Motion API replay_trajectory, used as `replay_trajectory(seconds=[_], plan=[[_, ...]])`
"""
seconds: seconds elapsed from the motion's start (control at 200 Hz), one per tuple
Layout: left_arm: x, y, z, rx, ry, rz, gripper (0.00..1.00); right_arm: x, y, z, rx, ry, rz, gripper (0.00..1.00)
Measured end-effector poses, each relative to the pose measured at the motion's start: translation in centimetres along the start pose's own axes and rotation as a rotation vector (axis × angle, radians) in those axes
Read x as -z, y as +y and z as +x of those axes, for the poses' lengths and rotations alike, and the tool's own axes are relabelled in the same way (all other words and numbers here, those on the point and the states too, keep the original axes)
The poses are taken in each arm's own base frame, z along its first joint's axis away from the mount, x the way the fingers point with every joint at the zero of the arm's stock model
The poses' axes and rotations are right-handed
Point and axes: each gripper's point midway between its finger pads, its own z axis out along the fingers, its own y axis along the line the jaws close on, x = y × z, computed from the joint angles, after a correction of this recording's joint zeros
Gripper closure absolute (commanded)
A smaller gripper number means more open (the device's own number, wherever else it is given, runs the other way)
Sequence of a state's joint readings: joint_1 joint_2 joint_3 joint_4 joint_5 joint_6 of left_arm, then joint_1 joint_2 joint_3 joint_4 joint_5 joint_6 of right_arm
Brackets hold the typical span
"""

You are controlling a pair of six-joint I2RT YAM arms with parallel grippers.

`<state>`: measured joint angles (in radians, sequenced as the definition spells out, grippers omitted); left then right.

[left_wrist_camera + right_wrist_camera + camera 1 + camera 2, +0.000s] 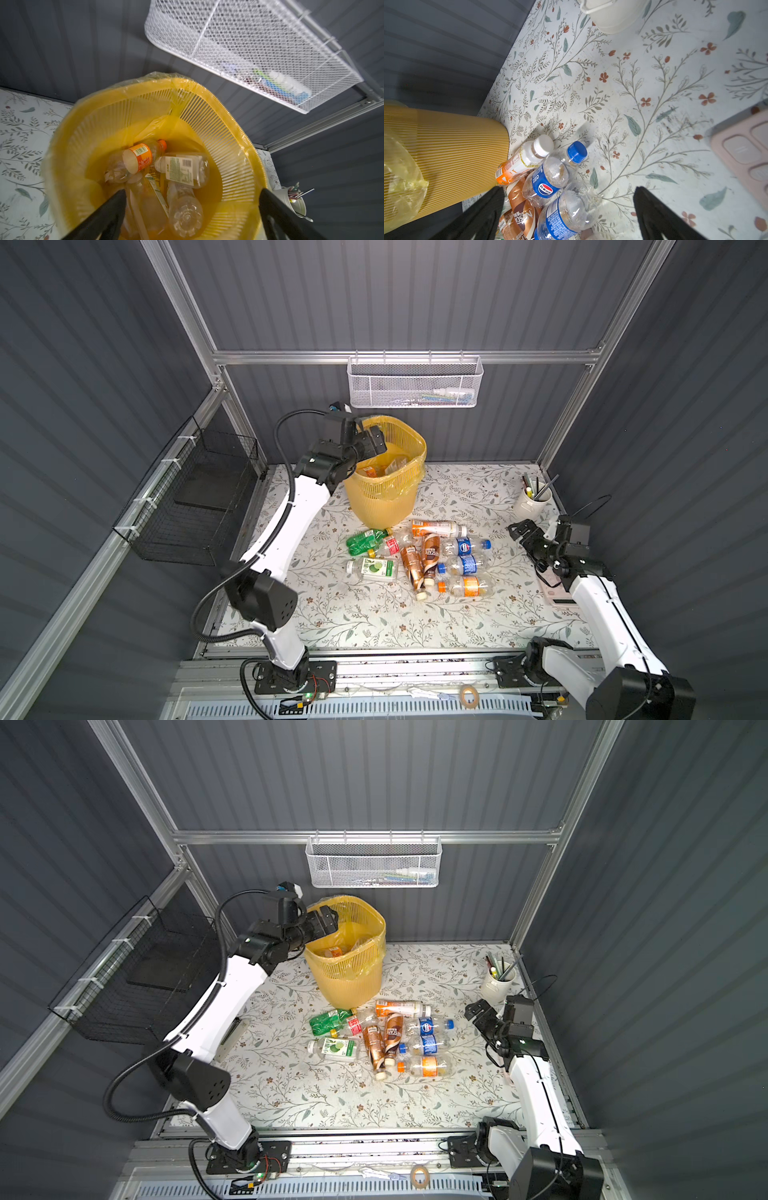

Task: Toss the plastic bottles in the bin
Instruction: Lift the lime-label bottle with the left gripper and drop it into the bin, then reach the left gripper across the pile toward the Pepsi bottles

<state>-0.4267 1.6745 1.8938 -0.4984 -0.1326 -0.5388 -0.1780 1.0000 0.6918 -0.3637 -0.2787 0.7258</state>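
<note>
The yellow lattice bin [386, 493] [349, 982] stands at the back of the table, lined with a yellowish bag. My left gripper [372, 439] [193, 192] hangs open over its rim [207, 89], holding nothing. Inside lie several bottles, among them an orange-labelled one [139, 158] and a clear one [185, 212]. In front of the bin lies a heap of plastic bottles [419, 556] [382, 1036]: a green one [365, 539], brown ones [431, 556], blue-labelled ones [546, 182]. My right gripper [519, 531] [569, 190] hovers open just right of the heap.
A white mesh basket [413, 383] hangs on the back wall above the bin. A black wire basket [195, 497] hangs on the left wall. A white cup of pens [532, 499] stands at the back right. A pink keypad device [747, 145] lies under the right arm.
</note>
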Motion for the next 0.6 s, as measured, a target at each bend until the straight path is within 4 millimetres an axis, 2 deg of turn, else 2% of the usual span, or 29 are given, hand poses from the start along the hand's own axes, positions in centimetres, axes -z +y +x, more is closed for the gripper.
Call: replay_trajectory(seconds=[0.14, 0.26, 0.395, 0.6], plan=[[5.6, -1.7, -2.9, -0.058, -0.147, 0.062, 0.01, 0.1, -0.6, 0.4, -0.043, 0.008, 0.028, 0.01], [8.1, -4.1, -2.7, -0.151, -0.197, 0.107, 0.0, 0.2, -1.0, 0.8, -0.081, 0.003, 0.041, 0.01], [8.0, -6.2, 1.1, -0.29, -0.143, 0.133, 0.01, 0.3, -1.8, 1.2, -0.108, 0.003, 0.07, 0.01], [6.2, -8.8, 10.7, -0.531, 0.048, 0.18, 0.0, 0.8, -2.2, 1.0, -0.115, -0.025, 0.091, 0.01]])
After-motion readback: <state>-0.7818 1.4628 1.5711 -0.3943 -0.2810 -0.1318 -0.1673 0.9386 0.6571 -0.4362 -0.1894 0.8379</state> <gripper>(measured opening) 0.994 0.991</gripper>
